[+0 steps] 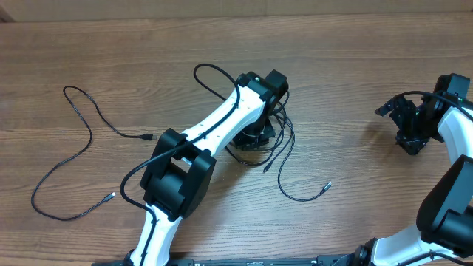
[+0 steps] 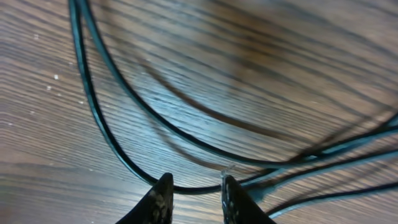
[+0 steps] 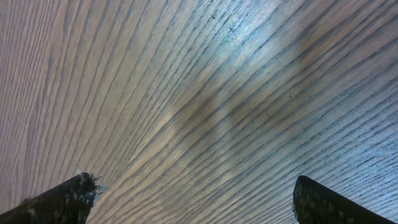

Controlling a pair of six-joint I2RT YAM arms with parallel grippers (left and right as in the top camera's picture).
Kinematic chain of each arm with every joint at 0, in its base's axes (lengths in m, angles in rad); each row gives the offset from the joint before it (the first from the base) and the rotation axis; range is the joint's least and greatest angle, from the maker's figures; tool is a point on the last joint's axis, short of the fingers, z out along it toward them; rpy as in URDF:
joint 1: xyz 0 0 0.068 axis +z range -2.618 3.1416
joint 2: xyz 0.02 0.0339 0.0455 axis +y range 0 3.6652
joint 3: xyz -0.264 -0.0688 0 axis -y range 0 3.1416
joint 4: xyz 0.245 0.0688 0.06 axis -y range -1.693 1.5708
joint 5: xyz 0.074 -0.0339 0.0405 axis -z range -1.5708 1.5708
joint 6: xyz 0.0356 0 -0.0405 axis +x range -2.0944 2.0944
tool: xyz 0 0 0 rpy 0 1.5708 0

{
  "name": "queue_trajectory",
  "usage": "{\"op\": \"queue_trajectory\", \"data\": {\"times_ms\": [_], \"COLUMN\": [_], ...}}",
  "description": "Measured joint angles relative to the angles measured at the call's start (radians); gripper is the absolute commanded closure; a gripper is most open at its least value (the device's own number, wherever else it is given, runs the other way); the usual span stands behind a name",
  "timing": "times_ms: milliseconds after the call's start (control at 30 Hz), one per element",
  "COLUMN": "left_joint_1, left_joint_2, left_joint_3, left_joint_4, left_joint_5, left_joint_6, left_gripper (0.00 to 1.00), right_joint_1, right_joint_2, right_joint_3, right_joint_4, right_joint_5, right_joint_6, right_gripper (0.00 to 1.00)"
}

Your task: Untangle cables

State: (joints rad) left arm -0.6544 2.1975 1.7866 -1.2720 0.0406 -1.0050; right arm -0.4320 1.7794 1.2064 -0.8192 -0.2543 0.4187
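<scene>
The left gripper (image 2: 196, 190) hangs low over the tangled cables (image 1: 284, 159) near the table's middle. Its fingers (image 2: 163, 194) stand a narrow gap apart, and one black cord crosses between the tips without being pinched. A separate cable (image 1: 81, 140) lies loose on the wooden table (image 1: 355, 66), well to the left of the tangle. The right gripper (image 3: 193, 196) is spread wide and holds nothing, over bare wood near the right edge, with open board between it and the tangle

Seemingly a robotics lab: left arm (image 1: 214, 127) and right arm (image 1: 448, 202) at a wood-grain table (image 1: 355, 74) (room beyond unseen).
</scene>
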Motion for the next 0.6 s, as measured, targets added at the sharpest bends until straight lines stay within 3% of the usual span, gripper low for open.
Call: {"op": "queue_trajectory", "data": {"times_ms": [600], "left_joint_1": [0.008], "left_joint_2": [0.0], "left_joint_3": [-0.165], "left_joint_4": [0.015], "left_joint_5": [-0.031], "left_joint_6": [-0.048], "left_gripper": [0.61], "right_joint_1": [0.0], "right_joint_2": [0.0], "right_joint_3": [0.0], "right_joint_4": [0.0], "right_joint_5": [0.0], "right_joint_6": [0.0], "right_gripper": [0.0]}}
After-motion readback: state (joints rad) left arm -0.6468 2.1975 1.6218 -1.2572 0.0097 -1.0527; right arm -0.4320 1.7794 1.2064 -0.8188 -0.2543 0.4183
